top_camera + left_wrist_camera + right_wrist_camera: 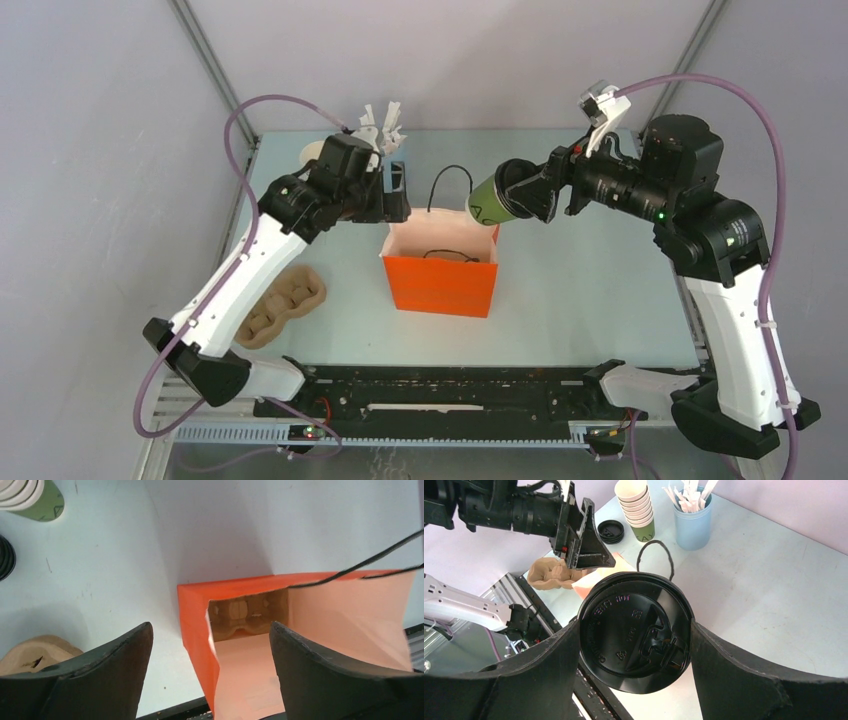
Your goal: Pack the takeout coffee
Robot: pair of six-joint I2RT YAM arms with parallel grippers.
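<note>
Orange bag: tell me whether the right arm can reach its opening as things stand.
Probably yes. The right gripper holds the cup above the bag's far corner; the mouth stands open, the left gripper sits beside it, not over it. The handle might snag.

Cup stack (639,510) — blue stick cup (693,527) beside.

Count: one orange paper bag (440,285). One green coffee cup with black lid (487,205). One stack of cream-and-green cups (639,507), roughly six rims. One light blue cup of white sticks (693,527). One pile of black lids (610,531), number unclear. Two of pulp cup carrier (283,303), the second carrier (240,614) inside the bag.
</note>
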